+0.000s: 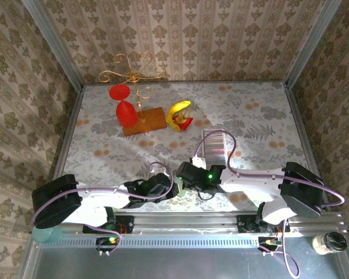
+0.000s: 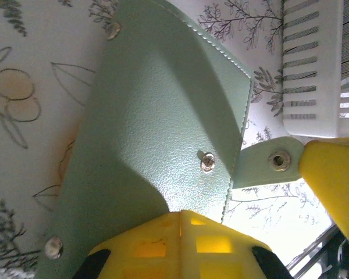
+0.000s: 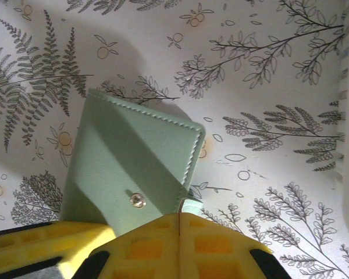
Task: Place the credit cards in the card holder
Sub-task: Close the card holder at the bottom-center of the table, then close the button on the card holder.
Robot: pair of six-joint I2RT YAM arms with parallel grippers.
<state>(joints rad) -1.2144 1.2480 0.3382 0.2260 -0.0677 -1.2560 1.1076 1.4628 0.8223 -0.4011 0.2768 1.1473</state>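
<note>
The card holder (image 2: 157, 128), a pale sage-green wallet with metal snaps, lies on the floral tablecloth. My left gripper (image 2: 181, 213) is shut on its near edge, yellow fingers pressed together. My right gripper (image 3: 179, 215) is shut on the wallet's small snap tab (image 2: 276, 160), which sticks out to the side. One of the right gripper's yellow fingers (image 2: 331, 180) shows beside that tab. A slotted white plastic basket stands on the table just beyond the wallet. From above, both arms meet near the table's front middle and cover the wallet.
At the back left stand a red goblet (image 1: 123, 104) and a gold wire stand on a wooden base (image 1: 144, 121), with a yellow and red object (image 1: 179, 114) next to them. A jar (image 1: 330, 241) sits off the front right corner. Patterned walls enclose the table.
</note>
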